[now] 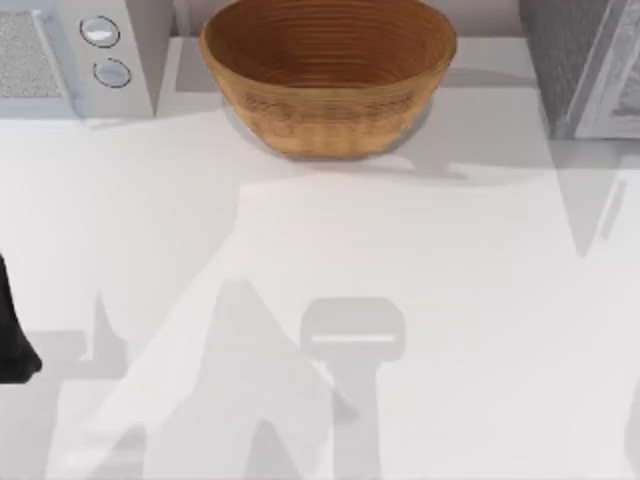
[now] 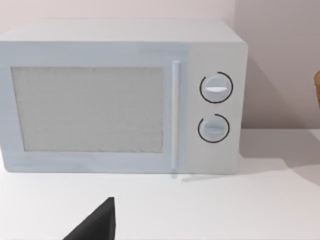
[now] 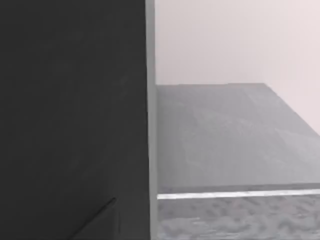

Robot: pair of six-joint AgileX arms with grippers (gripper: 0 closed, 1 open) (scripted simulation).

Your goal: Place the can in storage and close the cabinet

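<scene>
Left gripper (image 2: pixel 97 224) seen in the left wrist view as one dark wedge close to the camera, hanging over the white table (image 2: pixel 210 210) in front of the microwave (image 2: pixel 120 100); apart or together, cannot tell. Facing the microwave's front squarely: mesh door panel, upright handle (image 2: pixel 175 115), two round dials (image 2: pixel 216 88) one above the other. Nothing clamped that can be made out.

From the top view, only a dark piece of the left arm (image 1: pixel 12 335) at the frame's left edge, about midway down and a little lower. Same microwave cut off at the upper left of that frame, dials seen from above. Woven bowl (image 1: pixel 328 75) at the upper centre, standing on the table just right of the microwave; in the left wrist view just a sliver of its rim (image 2: pixel 317 90). Grey cabinet (image 1: pixel 585 60) at the upper right, partly out of frame.

Right gripper (image 3: pixel 97 222) barely told apart from the dark cabinet panel (image 3: pixel 70 100) behind it in the right wrist view; state likewise cannot tell. Beside that panel, a flat grey surface crossed by a thin pale strip (image 3: pixel 235 194), pale wall beyond.

Whereabouts of the can: cannot tell
</scene>
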